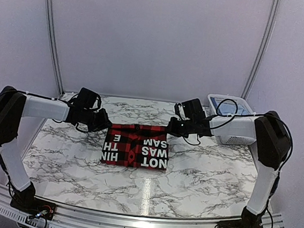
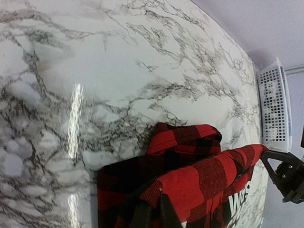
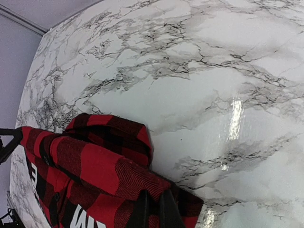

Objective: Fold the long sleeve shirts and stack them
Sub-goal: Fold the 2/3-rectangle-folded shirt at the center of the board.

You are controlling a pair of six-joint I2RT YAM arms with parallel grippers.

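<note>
Shirt: red-and-black check shirt (image 1: 136, 146), folded into a rectangle with white lettering on top, lying mid-worktop between the two arms.
Left claw (image 1: 103, 123): pressed together, pinching the shirt's far left corner.
Right claw (image 1: 172, 128): pressed together, pinching the far right corner.
Worktop (image 1: 200, 172): white marble pattern, grey veins.
Basket (image 1: 233, 107): white lattice, at the far right, apart from the shirt.
</note>
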